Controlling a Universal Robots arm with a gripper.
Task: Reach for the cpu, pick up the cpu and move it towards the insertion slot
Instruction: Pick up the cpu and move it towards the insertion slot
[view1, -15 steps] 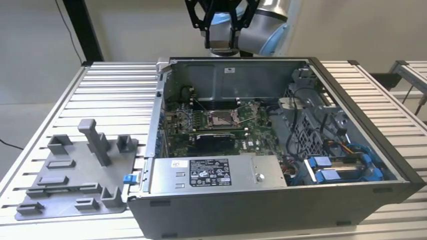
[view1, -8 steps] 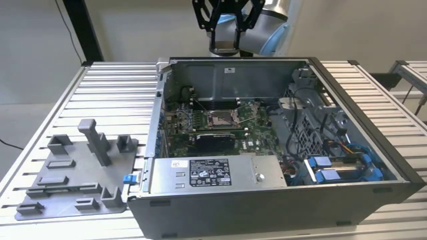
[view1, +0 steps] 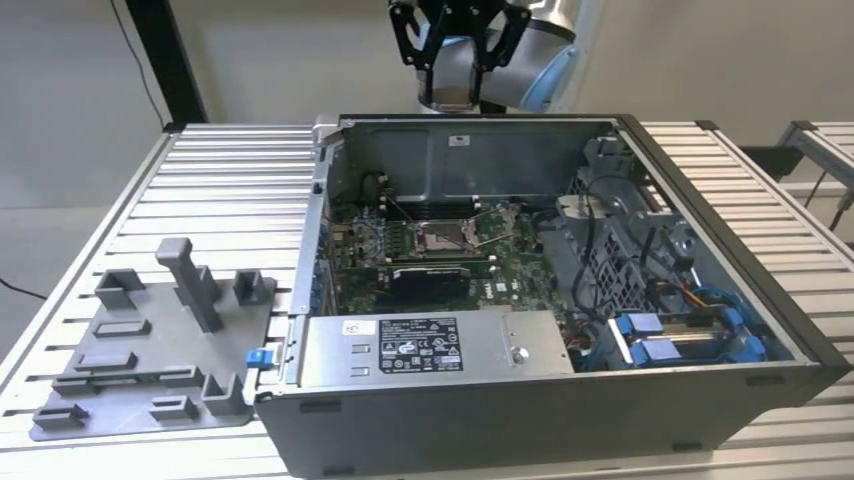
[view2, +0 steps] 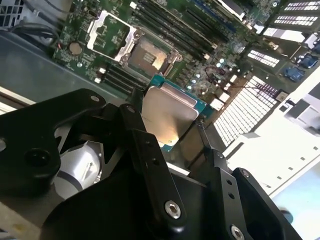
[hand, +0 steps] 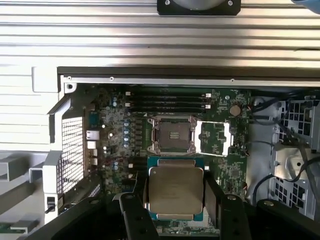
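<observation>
The cpu (hand: 175, 192) (view2: 167, 117), a flat square chip with a silvery top and a green rim, sits between my gripper's black fingers in both wrist views. My gripper (hand: 176, 197) (view2: 167, 127) is shut on it, one finger on each side edge. In the exterior view the gripper (view1: 457, 30) hangs high over the back wall of the open computer case. The insertion slot (view1: 441, 238) (hand: 172, 135) (view2: 147, 52) lies below on the green board, its metal frame flipped open beside it. The chip is well above the slot and apart from it.
The open computer case (view1: 694, 180) stands on a slatted aluminium table (view1: 227, 170). A white-labelled power-supply box (view1: 414, 345) fills its front. A long black card (view1: 427, 285) lies just in front of the socket. Cables and blue parts (view1: 681, 335) crowd the exterior view's right. A grey tray (view1: 134, 380) with posts sits on its left.
</observation>
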